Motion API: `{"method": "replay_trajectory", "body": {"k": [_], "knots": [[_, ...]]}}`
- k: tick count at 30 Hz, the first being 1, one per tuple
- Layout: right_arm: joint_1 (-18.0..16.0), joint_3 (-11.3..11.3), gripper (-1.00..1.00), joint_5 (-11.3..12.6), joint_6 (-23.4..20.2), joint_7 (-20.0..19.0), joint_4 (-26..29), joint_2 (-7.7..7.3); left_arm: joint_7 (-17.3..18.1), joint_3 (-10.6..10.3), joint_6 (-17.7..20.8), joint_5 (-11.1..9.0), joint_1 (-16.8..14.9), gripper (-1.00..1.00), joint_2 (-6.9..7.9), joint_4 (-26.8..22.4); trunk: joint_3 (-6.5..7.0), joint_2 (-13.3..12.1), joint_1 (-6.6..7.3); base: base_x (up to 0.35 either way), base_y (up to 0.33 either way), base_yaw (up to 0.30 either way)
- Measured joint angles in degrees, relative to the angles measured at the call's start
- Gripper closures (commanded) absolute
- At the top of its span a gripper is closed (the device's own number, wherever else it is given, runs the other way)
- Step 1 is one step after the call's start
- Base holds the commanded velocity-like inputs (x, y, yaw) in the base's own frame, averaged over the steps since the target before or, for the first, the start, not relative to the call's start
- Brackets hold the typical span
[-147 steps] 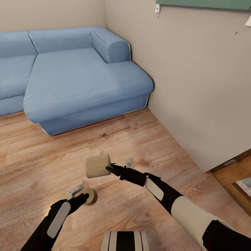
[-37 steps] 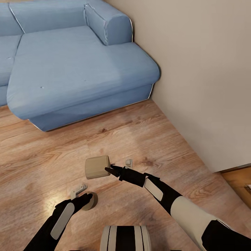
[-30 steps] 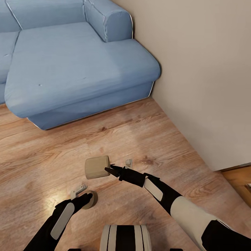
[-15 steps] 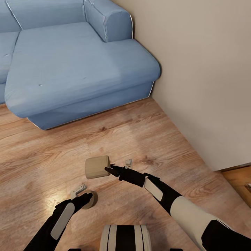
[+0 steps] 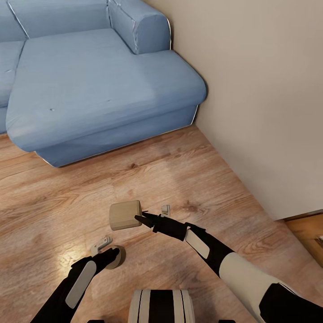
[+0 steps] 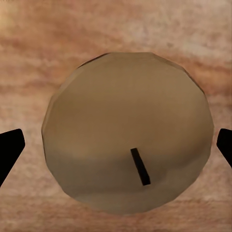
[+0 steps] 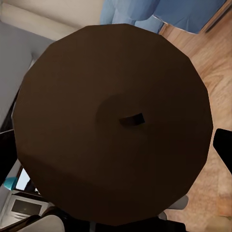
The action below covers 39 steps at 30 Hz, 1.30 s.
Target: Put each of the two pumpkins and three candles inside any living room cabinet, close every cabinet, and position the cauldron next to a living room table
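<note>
Right gripper [image 5: 140, 218] clamped on a candle [image 5: 125, 215] above open wood floor [image 5: 188, 179], left gripper [image 5: 113, 255] clamped on another candle [image 5: 117, 257], blue sofa [image 5: 98, 85] edge ahead, beige wall [image 5: 255, 89] to the right.

left pincer [image 5: 113, 255]: clamped on candle [image 5: 117, 257] | right pincer [image 5: 140, 218]: clamped on candle [image 5: 125, 215]

Two candles [image 5: 125, 215] [image 5: 117, 257]; two pincers [image 5: 140, 218] [image 5: 112, 255]; one blue sofa [image 5: 89, 85].
</note>
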<state>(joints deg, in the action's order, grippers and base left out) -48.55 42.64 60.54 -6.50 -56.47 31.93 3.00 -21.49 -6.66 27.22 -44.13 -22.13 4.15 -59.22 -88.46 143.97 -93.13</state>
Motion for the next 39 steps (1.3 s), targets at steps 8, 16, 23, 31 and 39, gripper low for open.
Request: {"method": "replay_trajectory", "body": {"k": [8, 16, 23, 31, 39], "knots": [[0.0, 0.0, 1.0, 0.0, 0.0, 0.0, 0.0, 0.0, 0.0, 0.0, 0.0, 0.0, 0.0, -1.0, 0.0, -0.1, 0.0, 0.0, 0.0, 0.0, 0.0, 0.0], [0.0, 0.0, 1.0, 0.0, 0.0, 0.0, 0.0, 0.0, 0.2, 0.0, 0.0, -0.1, 0.0, -1.0, 0.0, -0.2, 0.0, 0.0, 0.0, 0.0, 0.0, 0.0], [0.0, 0.0, 1.0, 0.0, 0.0, 0.0, 0.0, -0.01, 0.4, 0.0, 0.0, -0.2, 0.0, -1.0, 0.0, -0.2, -0.88, 0.1, -0.11, 0.0, 0.0, 0.0], [0.0, 0.0, 1.0, 0.0, 0.0, 0.0, 0.0, 0.0, 0.8, 0.0, 0.1, -0.2, 0.0, -1.0, 0.0, -0.2, -0.89, 0.1, -0.1, 0.0, 0.0, 0.0], [0.0, 0.0, 1.0, 0.0, 0.0, 0.0, 0.0, 0.0, 1.1, -0.1, 0.1, -0.2, 0.0, -1.0, 0.0, -0.3, -0.89, 0.1, -0.1, 0.0, 0.0, 0.0]]}}
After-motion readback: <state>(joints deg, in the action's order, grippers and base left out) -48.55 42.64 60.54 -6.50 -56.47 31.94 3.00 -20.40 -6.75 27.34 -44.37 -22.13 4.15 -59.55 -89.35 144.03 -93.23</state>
